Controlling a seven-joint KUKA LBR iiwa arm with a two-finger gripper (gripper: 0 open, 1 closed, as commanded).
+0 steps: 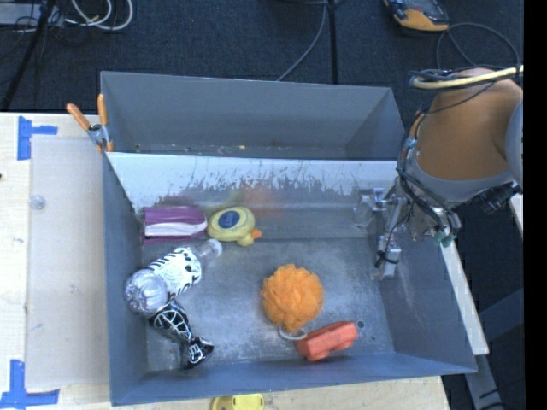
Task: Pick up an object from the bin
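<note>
The claw [385, 263] hangs low inside the grey bin [256, 126], at the right of the frame, close against the bin's right wall and above a bare patch of floor. Whether it is apart or together cannot be told from this angle.

The nearest thing to it is an orange mesh puff [292, 295], round and fluffy. It lies on the floor to the lower left of the claw, right of the bin's centre, and is clearly apart from it. Just below the puff, near the front wall, lies a red-orange block [327, 340], tilted slightly and close to the puff's lower edge. It sits below and to the left of the claw.

The arm [466, 135] comes in over the right rim from the upper right of the frame. Its wrist is wrapped in a bulky orange cover [470, 118] with cables looped around it. Below the cover, the metal body of the claw slopes down and to the left into the bin.

The other things lie well apart, on the left side of the bin:
- A purple and white packet [173, 220] and a yellow round toy [231, 222] sit side by side near the back wall.
- A crumpled bottle [162, 280] with black-and-white markings lies below them.
- A black-and-white patterned piece [184, 333] lies toward the lower left corner.
</note>
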